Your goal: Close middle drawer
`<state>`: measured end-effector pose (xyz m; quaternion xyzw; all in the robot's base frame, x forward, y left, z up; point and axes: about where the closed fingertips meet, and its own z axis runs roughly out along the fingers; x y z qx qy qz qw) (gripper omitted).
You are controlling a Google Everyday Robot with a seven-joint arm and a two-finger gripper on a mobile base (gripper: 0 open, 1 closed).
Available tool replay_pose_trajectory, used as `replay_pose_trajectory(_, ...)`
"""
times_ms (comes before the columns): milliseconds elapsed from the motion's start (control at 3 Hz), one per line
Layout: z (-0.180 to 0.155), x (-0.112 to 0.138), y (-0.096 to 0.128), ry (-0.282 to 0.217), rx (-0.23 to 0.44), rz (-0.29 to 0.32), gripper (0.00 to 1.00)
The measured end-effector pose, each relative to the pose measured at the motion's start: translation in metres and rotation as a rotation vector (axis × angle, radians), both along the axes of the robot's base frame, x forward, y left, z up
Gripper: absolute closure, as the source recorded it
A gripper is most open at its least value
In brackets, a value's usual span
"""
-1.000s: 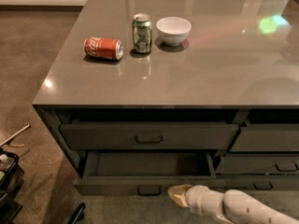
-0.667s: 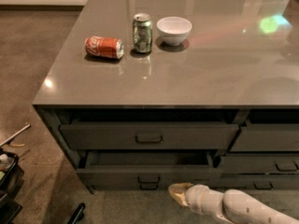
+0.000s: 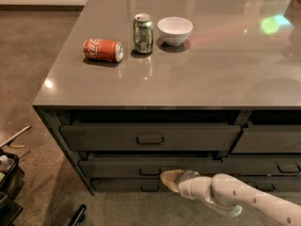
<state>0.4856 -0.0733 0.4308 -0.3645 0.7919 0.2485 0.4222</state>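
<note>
The middle drawer is a wide dark grey front with a small loop handle. It sits under the top drawer and lies almost flush with the cabinet, so its inside is hidden. My gripper, on a white arm coming from the lower right, is at the drawer's front just right of the handle and seems to touch it.
On the grey counter lie a red can on its side, an upright green can and a white bowl. A lower drawer and right-hand drawers are pushed in. Dark gear stands on the floor at left.
The middle drawer has slid in from clearly pulled out to nearly flush. My gripper has moved forward toward the cabinet with it.
</note>
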Motion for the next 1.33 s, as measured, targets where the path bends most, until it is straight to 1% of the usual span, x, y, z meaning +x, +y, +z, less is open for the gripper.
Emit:
replay_pose_trajectory(333, -0.012, 0.013, -0.004, -0.024, -0.032, -0.061, 1.0)
replay_pose_trajectory(667, -0.021, 0.037, -0.002, -0.078, -0.075, -0.123, 1.0)
replay_pose_trajectory(1000, -0.023, 0.045, -0.003, -0.095, -0.091, -0.149, 1.0)
replay_pose_trajectory(1333, -0.023, 0.044, -0.003, -0.095, -0.091, -0.149, 1.0)
